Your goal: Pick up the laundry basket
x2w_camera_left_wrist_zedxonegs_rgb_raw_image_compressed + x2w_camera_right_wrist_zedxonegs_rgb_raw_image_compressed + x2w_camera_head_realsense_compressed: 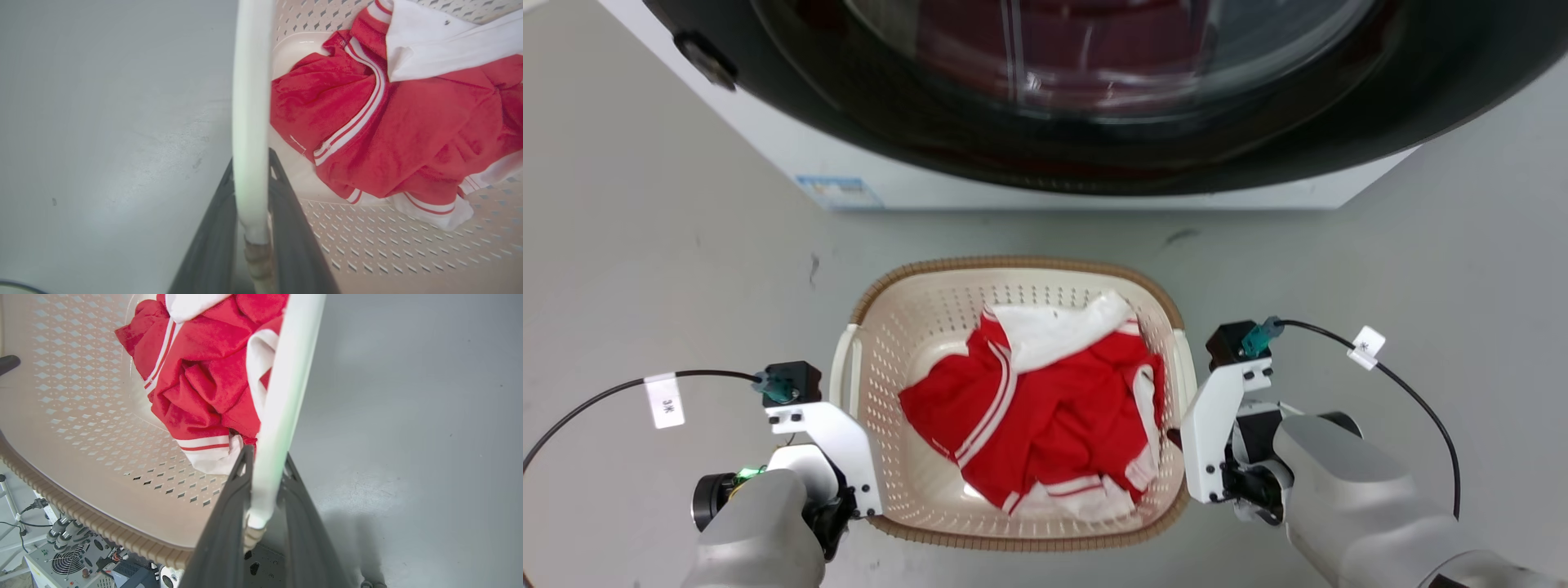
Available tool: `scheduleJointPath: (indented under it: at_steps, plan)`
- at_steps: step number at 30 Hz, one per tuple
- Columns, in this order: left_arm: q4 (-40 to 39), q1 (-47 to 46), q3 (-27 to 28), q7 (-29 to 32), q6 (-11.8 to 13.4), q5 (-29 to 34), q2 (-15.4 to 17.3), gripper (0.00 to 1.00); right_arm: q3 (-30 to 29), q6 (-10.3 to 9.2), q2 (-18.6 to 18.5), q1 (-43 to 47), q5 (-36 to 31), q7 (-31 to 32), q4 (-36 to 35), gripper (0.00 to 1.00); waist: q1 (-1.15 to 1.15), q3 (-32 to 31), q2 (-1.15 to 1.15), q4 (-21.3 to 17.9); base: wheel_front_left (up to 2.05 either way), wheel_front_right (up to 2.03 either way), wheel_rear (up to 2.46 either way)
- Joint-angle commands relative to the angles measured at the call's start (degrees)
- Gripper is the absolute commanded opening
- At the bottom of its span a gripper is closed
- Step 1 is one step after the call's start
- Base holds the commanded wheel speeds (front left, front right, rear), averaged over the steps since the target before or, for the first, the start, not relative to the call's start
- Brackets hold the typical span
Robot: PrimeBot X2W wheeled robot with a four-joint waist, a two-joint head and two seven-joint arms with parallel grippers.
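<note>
The laundry basket (1013, 266), cream with perforated walls and a brown woven-look rim, sits between my two arms in front of the washer. A red and white garment (1037, 408) lies crumpled inside it. My left gripper (251, 165) points down at the basket's left side, its two dark fingers shut on the cream handle bar (250, 102), one finger on each side. On the opposite side my right gripper (265, 455) is shut the same way on the right handle bar (286, 396). In the head view the white wrist mounts (829, 441) (1213, 425) hide the fingers.
The white washing machine (890, 175) with its dark round door (1094, 122) stands just beyond the basket. Grey floor (645, 245) spreads to both sides. Beneath the basket's near rim, the right wrist view shows my base's electronics and cables (69, 559).
</note>
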Motion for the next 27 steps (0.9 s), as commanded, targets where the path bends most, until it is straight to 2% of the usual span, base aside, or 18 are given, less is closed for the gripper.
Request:
scheduleJointPath:
  at_steps: [1, 11, 27]
  plan:
    - [-1.0, -1.4, -0.7, 0.5, -0.3, 0.0, -1.7, 0.0, 0.8, 0.28, 1.4, 1.8, 0.2, 1.7, -0.2, 0.0, 0.0, -4.6, 0.0, -1.7, 0.0, 0.0, 0.0]
    - [-0.9, -2.7, -3.6, 7.4, -0.3, -1.6, -2.7, 0.0, 1.4, 0.3, 1.5, 2.7, 1.7, 10.1, 2.0, 0.0, 0.0, -13.5, 0.0, -3.5, 0.0, 0.0, 0.0]
    - [-0.5, -1.7, -6.4, 22.3, -0.5, -4.9, -4.9, 0.0, 1.2, 0.49, 1.1, 3.6, 3.9, 22.4, 4.0, 0.0, 0.0, -24.9, 0.0, -2.5, 0.0, 0.0, 0.0]
